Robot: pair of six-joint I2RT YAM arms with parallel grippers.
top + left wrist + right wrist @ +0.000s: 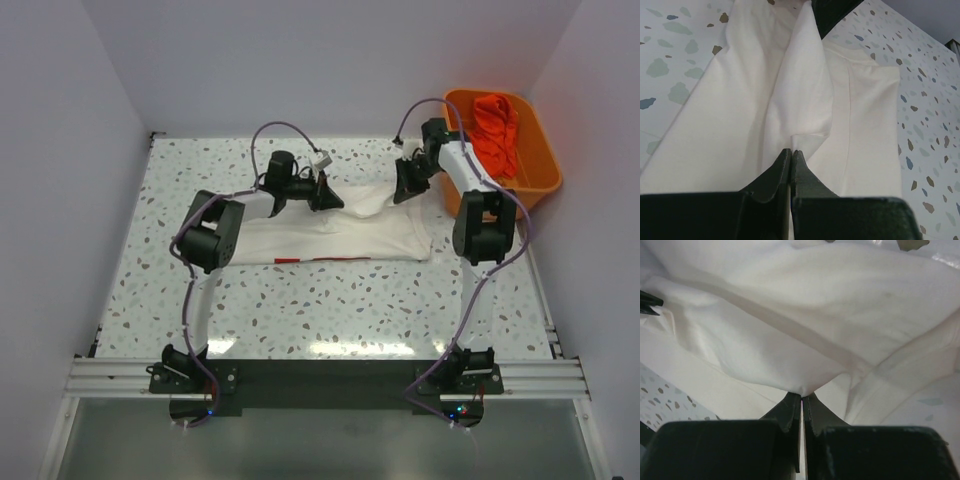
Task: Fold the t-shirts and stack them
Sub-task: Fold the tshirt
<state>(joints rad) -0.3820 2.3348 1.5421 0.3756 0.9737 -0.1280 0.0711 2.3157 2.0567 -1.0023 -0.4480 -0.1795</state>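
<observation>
A white t-shirt [350, 235] lies across the middle of the table, print side down, with a thin red strip showing at its near edge. My left gripper [326, 192] is shut on the shirt near its middle and holds a fold of white cloth [800, 100] lifted. My right gripper [410, 185] is shut on a fold in the shirt's right part, with white cloth [805, 330] pinched between its fingertips. The stretch of cloth between the two grippers sags. A red shirt [497, 130] lies bunched in the orange tub.
The orange plastic tub [535, 160] stands at the table's far right corner, close behind my right arm. The terrazzo table [330, 310] shows in front of the shirt. White walls close in the left, far and right sides.
</observation>
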